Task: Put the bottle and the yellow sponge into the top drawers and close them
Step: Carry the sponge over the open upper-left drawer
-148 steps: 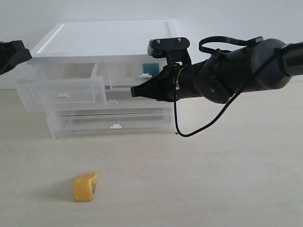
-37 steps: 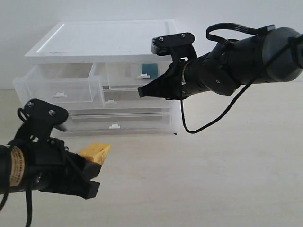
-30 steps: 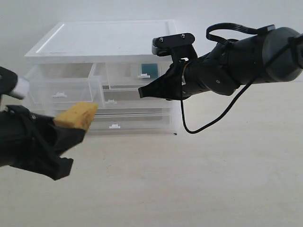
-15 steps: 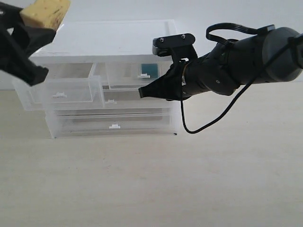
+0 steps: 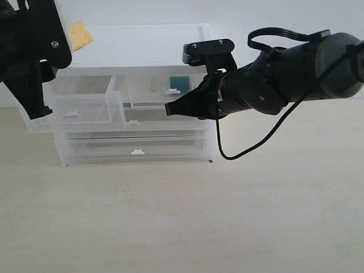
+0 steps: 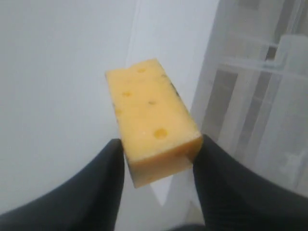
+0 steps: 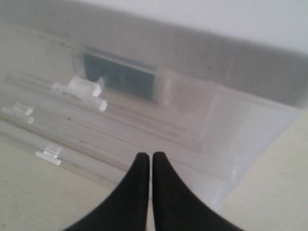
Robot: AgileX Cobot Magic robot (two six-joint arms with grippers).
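Left claw [image 6: 159, 153] around yellow sponge [image 6: 150, 119]

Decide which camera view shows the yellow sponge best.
The left wrist view: the yellow sponge fills the middle, pinched in the left gripper, pores visible. The exterior view shows only a small yellow corner; the right wrist view shows none of it.

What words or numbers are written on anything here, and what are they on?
No text here can be read.
bottle, seen through a top drawer: the teal label is too blurred to read.
sponge: no writing shows.
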